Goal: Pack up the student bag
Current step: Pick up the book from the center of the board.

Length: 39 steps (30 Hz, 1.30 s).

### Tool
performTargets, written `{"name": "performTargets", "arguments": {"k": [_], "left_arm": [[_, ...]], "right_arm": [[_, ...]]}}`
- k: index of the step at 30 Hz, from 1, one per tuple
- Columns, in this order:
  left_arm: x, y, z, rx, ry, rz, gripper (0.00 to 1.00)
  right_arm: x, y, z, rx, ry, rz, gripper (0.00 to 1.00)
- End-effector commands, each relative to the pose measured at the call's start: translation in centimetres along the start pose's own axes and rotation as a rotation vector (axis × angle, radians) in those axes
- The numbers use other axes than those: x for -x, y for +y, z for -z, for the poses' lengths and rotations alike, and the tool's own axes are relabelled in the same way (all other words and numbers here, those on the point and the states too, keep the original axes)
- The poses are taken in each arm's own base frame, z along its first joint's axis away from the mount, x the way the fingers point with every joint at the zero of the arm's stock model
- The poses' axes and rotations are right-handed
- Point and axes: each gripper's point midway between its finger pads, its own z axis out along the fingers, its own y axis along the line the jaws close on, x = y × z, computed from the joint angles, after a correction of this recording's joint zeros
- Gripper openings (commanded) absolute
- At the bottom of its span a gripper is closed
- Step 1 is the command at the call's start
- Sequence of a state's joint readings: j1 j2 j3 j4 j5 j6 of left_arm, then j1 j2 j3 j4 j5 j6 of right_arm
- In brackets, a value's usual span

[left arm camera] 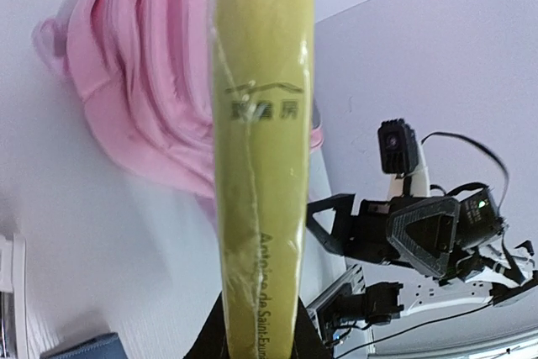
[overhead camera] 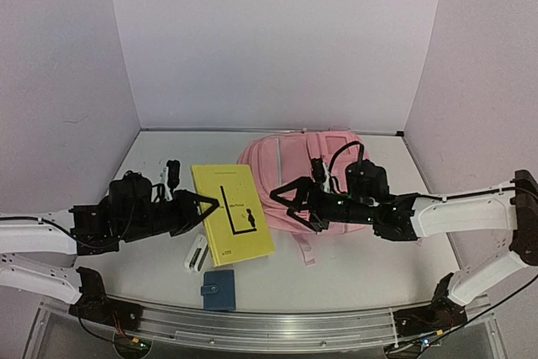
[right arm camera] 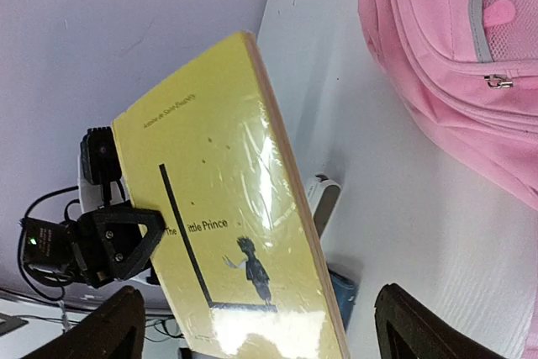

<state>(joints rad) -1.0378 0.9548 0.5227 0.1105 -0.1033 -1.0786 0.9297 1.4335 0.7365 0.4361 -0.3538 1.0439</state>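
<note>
The student bag is a soft pink backpack lying flat at the back middle of the table. It also shows in the left wrist view and the right wrist view. My left gripper is shut on the left edge of a yellow book, "The Little Prince", and holds it tilted just left of the bag. The book's spine fills the left wrist view, gripped at the bottom. My right gripper is open and empty at the bag's left side, facing the book's cover.
A white oblong item and a blue wallet lie near the front, under and beside the book. A metal rail runs along the table's front edge.
</note>
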Motion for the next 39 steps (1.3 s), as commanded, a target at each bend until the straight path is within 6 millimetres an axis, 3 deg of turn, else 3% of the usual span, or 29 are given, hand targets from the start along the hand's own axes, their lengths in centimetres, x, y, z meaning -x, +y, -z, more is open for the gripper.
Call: {"name": "performTargets", "arguments": {"k": [1,7,12,15,20,27,31,33,36,39], "left_arm": [[8.2,-9.8,4.0,-0.253,-0.318,-0.066,0.00],[10.9,-14.7,5.1,-0.396,-0.434,-0.124,0.00],[11.2,-17.0,4.9,-0.466,-0.437,-0.150,0.00],[10.9,-17.4,4.4,-0.484,-0.418,-0.141,0.00],[10.6,-17.6,3.9,-0.553,-0.419,-0.084,0.00],[10.0,-17.7,2.2,-0.580,-0.382,-0.027,0.00],[9.5,-16.6,0.8,-0.517,-0.345,0.001,0.01],[9.0,-15.3,-0.3,-0.451,-0.309,-0.010,0.10],[9.0,-13.1,-1.6,-0.361,-0.254,-0.020,0.36],[8.7,-10.7,-1.9,-0.281,-0.219,-0.037,0.64]], "right_arm": [[1.8,3.9,1.7,0.135,-0.149,-0.073,0.98],[1.2,7.6,1.5,0.251,-0.200,-0.106,0.98],[1.4,8.5,1.6,0.294,-0.229,-0.113,0.98],[2.2,9.8,2.1,0.338,-0.268,-0.098,0.97],[3.7,11.9,2.1,0.395,-0.325,-0.068,0.83],[5.3,13.0,2.6,0.449,-0.420,-0.053,0.65],[6.7,13.8,4.3,0.500,-0.517,-0.050,0.37],[7.3,13.8,5.7,0.532,-0.576,-0.054,0.20],[8.2,13.8,7.8,0.553,-0.664,-0.056,0.03],[8.7,14.4,9.0,0.540,-0.706,-0.007,0.00]]}}
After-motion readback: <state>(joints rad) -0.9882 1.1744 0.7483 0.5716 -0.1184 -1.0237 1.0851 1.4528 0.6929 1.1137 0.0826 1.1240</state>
